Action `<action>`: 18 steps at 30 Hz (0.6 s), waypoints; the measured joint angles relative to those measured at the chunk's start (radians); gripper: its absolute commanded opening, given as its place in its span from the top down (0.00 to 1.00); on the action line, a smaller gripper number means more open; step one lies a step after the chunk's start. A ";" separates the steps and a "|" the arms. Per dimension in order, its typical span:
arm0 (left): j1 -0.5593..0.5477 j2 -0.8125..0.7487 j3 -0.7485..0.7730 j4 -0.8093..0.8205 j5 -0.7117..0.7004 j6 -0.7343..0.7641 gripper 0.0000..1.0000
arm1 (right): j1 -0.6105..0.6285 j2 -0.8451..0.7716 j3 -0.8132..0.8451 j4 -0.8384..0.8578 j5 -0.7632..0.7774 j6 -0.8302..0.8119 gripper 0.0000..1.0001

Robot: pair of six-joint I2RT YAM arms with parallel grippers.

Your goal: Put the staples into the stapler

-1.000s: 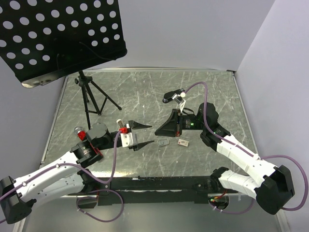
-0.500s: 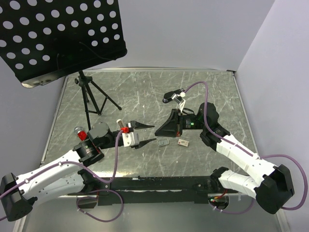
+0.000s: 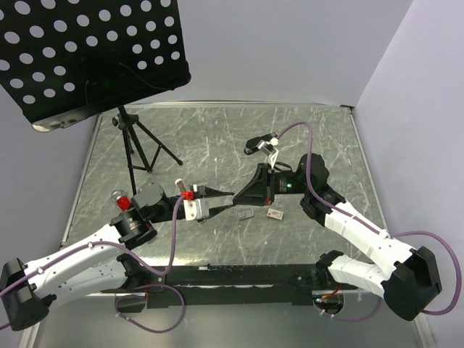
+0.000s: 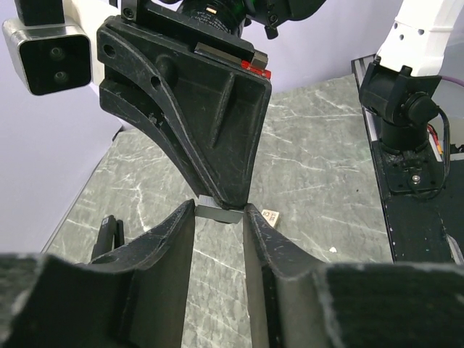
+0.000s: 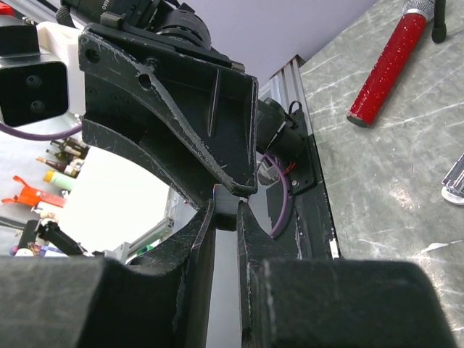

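A short grey strip of staples (image 4: 217, 214) hangs in the air over the table's middle, held between both grippers. My right gripper (image 5: 226, 206) is shut on the strip (image 5: 228, 205). My left gripper (image 4: 220, 212) comes from the other side, and its fingertips (image 4: 190, 214) press against the strip's two ends. In the top view the two grippers (image 3: 229, 200) (image 3: 238, 197) meet tip to tip. Below them on the table lie the small pale staples box (image 3: 275, 213) and a see-through rectangle (image 3: 246, 214). The black stapler (image 3: 255, 145) lies further back.
A red glittery object (image 5: 384, 69) lies by the left arm (image 3: 119, 197). A tripod (image 3: 138, 148) carrying a black perforated plate (image 3: 94, 51) stands at the back left. Walls close the table at the back and right.
My left gripper's jaws narrowed from wide open onto the strip's ends. The right arm stayed still.
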 measured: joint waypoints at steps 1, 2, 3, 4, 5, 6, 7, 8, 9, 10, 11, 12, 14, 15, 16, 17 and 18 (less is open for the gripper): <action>0.000 0.001 0.000 0.000 0.000 0.000 0.68 | 0.000 0.000 0.000 0.000 0.000 0.000 0.86; 0.000 0.002 0.000 0.000 0.000 0.001 0.69 | 0.000 0.001 0.000 0.000 0.000 0.002 0.86; 0.000 0.003 0.000 0.000 0.000 0.001 0.71 | 0.000 0.002 0.000 0.000 -0.001 0.003 0.86; 0.000 0.003 0.000 0.000 0.000 0.001 0.72 | -0.001 0.003 0.000 0.000 -0.001 0.004 0.86; 0.000 0.003 0.000 0.000 0.000 0.001 0.72 | -0.002 0.003 0.000 0.000 -0.001 0.004 0.85; 0.000 0.003 0.000 0.000 0.000 0.001 0.73 | -0.002 0.003 0.000 0.000 -0.002 0.005 0.83; 0.000 0.003 0.000 0.000 0.000 0.001 0.74 | -0.002 0.003 0.000 0.000 -0.001 0.005 0.82; 0.000 0.003 0.000 0.000 0.000 0.000 0.75 | -0.002 0.003 0.000 0.000 -0.001 0.005 0.79; 0.000 0.004 0.000 0.000 0.000 0.000 0.76 | -0.002 0.003 0.000 0.000 -0.001 0.005 0.77; 0.000 0.005 0.000 -0.001 -0.001 0.000 0.77 | -0.002 0.003 -0.001 -0.001 0.000 0.004 0.74; 0.000 0.005 0.000 -0.003 -0.002 -0.003 0.77 | -0.002 0.003 -0.001 -0.002 0.000 0.004 0.69; 0.000 0.006 0.000 -0.005 -0.005 -0.008 0.78 | -0.002 0.003 -0.001 -0.006 0.002 0.003 0.67; -0.002 0.013 0.004 -0.017 -0.019 -0.018 0.80 | -0.002 0.003 -0.001 -0.019 0.013 -0.006 0.58; -0.004 0.018 0.008 -0.024 -0.029 -0.024 0.81 | -0.002 0.003 -0.001 -0.026 0.018 -0.012 0.55; -0.004 0.024 0.014 -0.036 -0.044 -0.035 0.82 | -0.002 0.003 -0.001 -0.037 0.026 -0.019 0.52; -0.004 0.029 0.017 -0.047 -0.058 -0.044 0.82 | -0.002 0.002 -0.001 -0.050 0.032 -0.026 0.48; -0.005 0.031 0.019 -0.057 -0.071 -0.052 0.82 | -0.004 0.002 -0.001 -0.064 0.043 -0.033 0.46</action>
